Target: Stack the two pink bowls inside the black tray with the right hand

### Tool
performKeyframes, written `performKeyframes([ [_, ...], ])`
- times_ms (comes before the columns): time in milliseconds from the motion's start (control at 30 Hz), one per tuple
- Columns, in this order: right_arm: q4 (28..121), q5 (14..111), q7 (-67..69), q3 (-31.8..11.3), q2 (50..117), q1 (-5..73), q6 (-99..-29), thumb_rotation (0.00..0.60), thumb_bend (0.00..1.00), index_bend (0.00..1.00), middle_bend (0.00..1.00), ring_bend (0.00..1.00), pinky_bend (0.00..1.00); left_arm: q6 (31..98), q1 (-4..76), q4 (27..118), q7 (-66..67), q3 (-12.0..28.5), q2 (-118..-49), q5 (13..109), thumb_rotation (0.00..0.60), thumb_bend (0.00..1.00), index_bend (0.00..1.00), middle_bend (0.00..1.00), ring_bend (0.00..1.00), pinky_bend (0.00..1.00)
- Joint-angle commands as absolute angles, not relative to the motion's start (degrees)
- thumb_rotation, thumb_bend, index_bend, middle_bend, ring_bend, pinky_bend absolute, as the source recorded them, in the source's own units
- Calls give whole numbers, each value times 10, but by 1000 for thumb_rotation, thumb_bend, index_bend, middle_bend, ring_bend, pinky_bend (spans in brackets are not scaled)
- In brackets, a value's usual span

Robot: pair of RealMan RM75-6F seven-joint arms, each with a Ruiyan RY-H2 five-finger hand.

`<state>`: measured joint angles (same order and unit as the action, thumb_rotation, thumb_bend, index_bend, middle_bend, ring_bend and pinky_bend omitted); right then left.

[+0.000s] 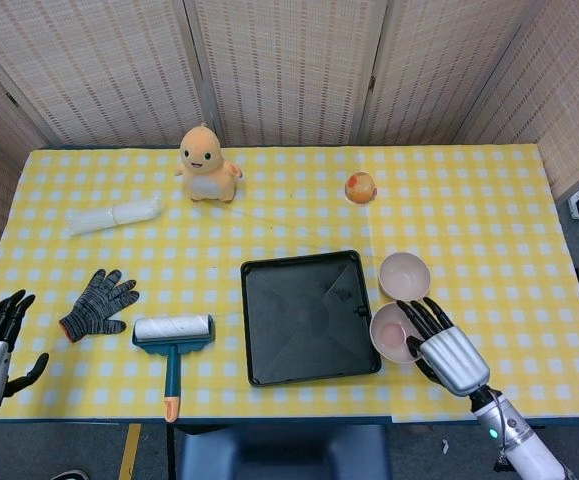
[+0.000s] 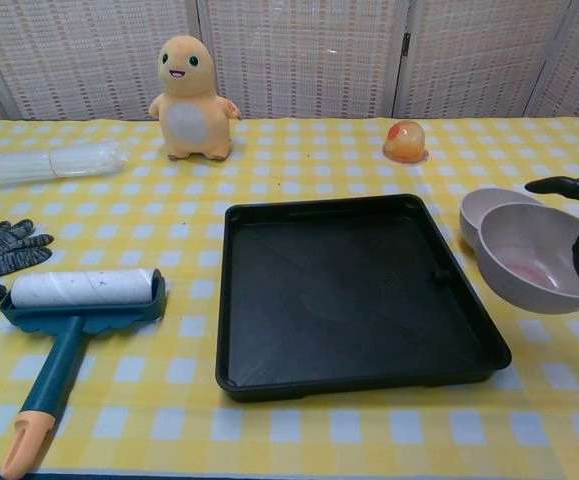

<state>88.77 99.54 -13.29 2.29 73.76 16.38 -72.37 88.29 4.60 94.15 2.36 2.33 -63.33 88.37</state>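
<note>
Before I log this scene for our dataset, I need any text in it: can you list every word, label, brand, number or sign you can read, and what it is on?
None: no readable text shows in either view.
The black tray, the held pink bowl, the other pink bowl, the lint roller, the plush toy and the checked tablecloth carry no visible lettering.
The plastic packet is too small to tell.
</note>
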Motion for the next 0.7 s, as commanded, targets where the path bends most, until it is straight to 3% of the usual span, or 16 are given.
performKeyframes([
  [33,897,995,-148,8,746,187,-701,600,445,666,37,0,0,883,46,942,22,24,-632,883,600,362,0,73,106,43],
  [433,834,926,-124,-49,844,287,-578,600,445,666,38,0,0,888,42,941,9,28,-624,878,600,362,0,73,106,43],
  [700,759,908,-84,-61,913,333,-548,600,444,665,47,0,0,882,45,939,2,28,-623,876,600,362,0,72,105,43],
])
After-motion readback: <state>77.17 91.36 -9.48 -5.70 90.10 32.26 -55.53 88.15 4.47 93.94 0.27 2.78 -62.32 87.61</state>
